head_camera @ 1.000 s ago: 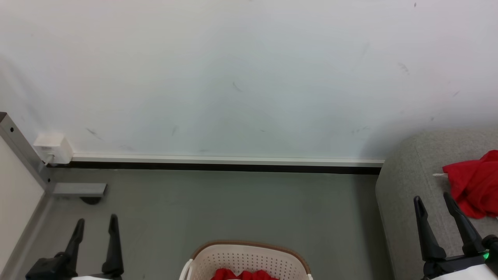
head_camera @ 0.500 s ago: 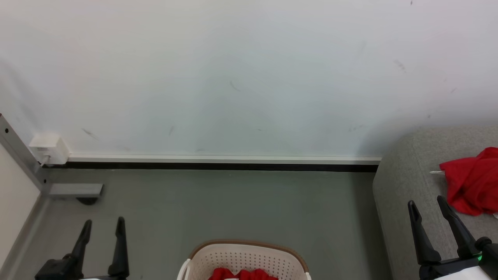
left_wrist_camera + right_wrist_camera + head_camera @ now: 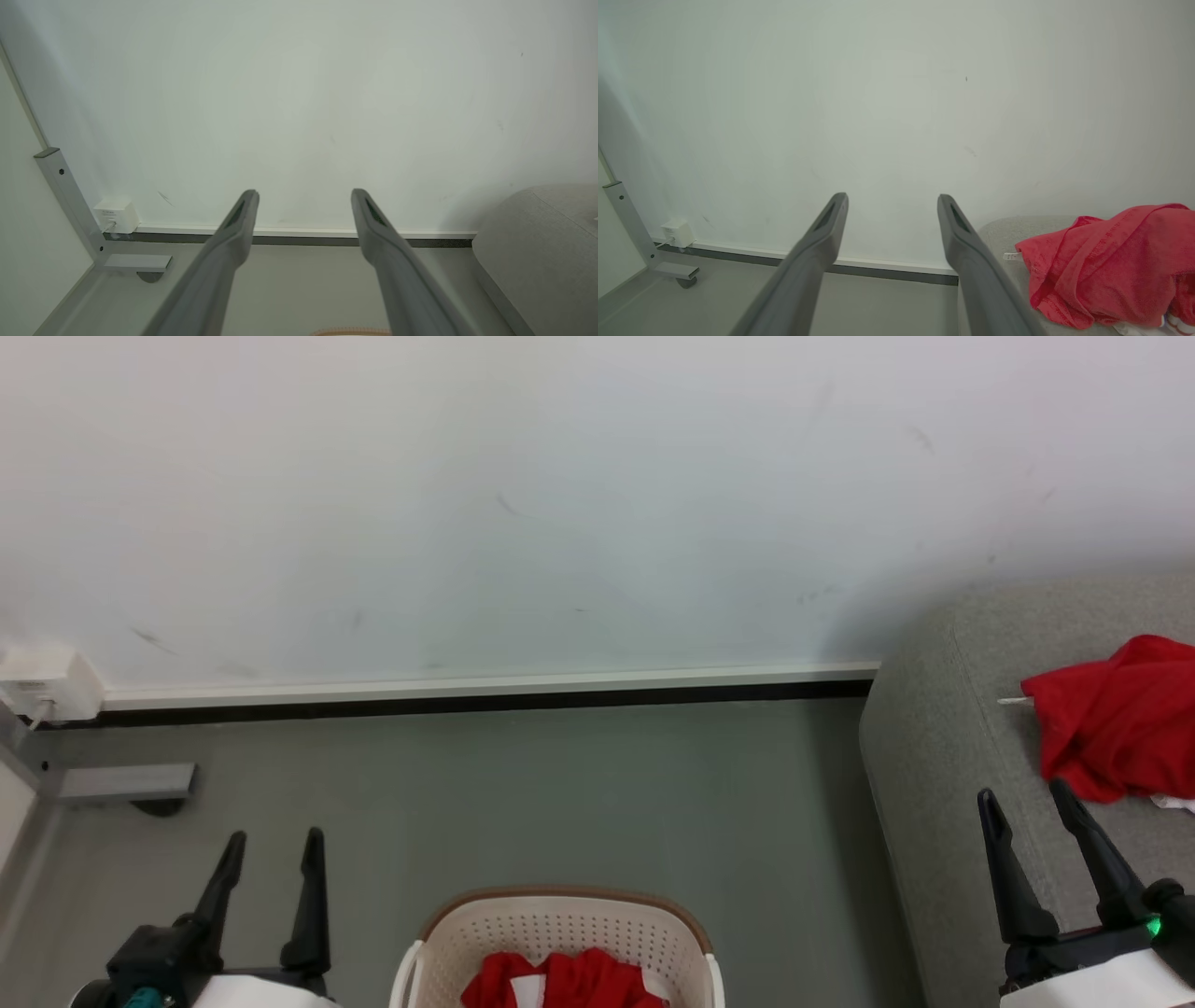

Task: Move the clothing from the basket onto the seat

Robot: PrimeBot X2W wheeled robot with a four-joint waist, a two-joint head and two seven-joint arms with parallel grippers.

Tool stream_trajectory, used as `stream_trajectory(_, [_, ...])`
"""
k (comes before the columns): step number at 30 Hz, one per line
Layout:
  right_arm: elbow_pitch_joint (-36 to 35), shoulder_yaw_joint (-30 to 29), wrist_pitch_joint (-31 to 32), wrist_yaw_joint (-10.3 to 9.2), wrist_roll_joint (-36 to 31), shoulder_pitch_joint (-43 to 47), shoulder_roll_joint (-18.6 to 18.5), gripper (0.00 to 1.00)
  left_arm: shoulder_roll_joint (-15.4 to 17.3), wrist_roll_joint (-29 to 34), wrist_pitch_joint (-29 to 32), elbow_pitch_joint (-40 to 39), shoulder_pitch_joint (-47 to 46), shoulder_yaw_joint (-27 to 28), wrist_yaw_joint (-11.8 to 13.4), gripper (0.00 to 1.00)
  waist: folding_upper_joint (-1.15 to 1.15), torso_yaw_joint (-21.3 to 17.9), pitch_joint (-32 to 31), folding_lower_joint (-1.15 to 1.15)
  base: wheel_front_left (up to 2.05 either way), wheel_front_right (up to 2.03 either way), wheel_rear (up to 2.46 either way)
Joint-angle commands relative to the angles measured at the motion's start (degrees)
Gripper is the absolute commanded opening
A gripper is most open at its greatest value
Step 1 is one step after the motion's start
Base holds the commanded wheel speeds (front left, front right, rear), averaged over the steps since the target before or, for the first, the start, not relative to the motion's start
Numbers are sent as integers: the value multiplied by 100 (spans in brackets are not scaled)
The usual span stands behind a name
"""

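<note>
Some red clothing (image 3: pixel 565 982) lies in the white basket (image 3: pixel 560 896), near and in the middle. One red piece (image 3: pixel 1111 719) already rests on the grey sofa (image 3: pixel 934 756) at the right. The left gripper (image 3: pixel 275 835) and right gripper (image 3: pixel 1022 793) have their fingers wide apart and empty, likely ready to reach for more.

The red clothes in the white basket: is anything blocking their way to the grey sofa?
Nothing visible does. The red garments lie in the cream perforated plastic basket; only grey floor lies between it and the grey upholstered sofa.
</note>
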Motion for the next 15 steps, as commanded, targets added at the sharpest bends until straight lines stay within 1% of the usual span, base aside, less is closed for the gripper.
stream_trajectory(1, [-49,-31,-16,-13,-49,-130,-32,100,-39,60,-3,47,-106,9,-42,100,0,-152,183,0,0,0,0])
stream_trajectory(8, [-291,-132,-16,-13,-107,-460,11,100,-109,133,-3,414,-511,-135,-274,100,0,-497,806,0,0,0,0])
stream_trajectory(15, [-638,-264,-8,-13,-160,-735,179,100,-23,196,-1,1230,-1259,-536,-534,100,0,-692,1626,0,0,0,0])
